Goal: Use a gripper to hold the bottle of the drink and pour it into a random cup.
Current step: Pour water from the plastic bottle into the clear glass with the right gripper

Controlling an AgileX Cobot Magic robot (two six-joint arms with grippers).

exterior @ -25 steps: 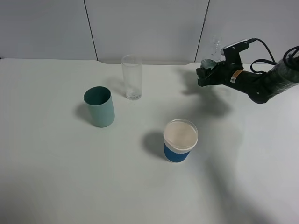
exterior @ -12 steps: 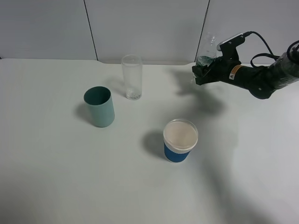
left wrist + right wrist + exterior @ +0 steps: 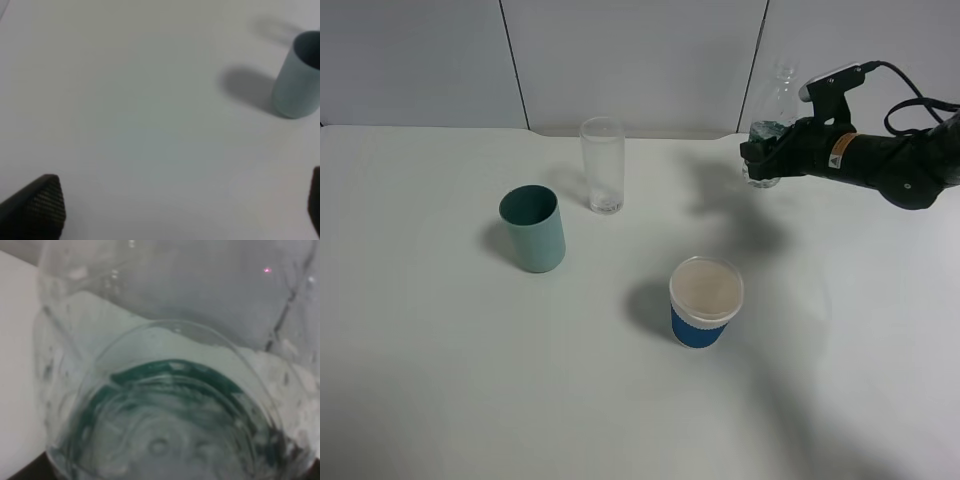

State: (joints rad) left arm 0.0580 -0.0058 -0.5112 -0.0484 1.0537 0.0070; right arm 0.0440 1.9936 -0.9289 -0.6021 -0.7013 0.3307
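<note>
My right gripper is shut on the lower body of the bottle, holding it in the air above the table's back right area. The bottle is clear with green-tinted liquid inside, stands roughly upright, and its narrow neck rises above the fingers. In the right wrist view the bottle fills the frame and hides the fingers. The cup, a tall clear glass, stands at the back centre, well left of the bottle. My left gripper is open over bare table, one black fingertip showing at each side.
A teal plastic cup stands left of centre and also shows as the teal cup in the left wrist view. A white paper cup with a blue sleeve stands in the middle front. A grey wall closes the back.
My right gripper, still holding the bottle, drifted left and then back a little right and upward. The arm now lies more level. The three cups have not moved.
</note>
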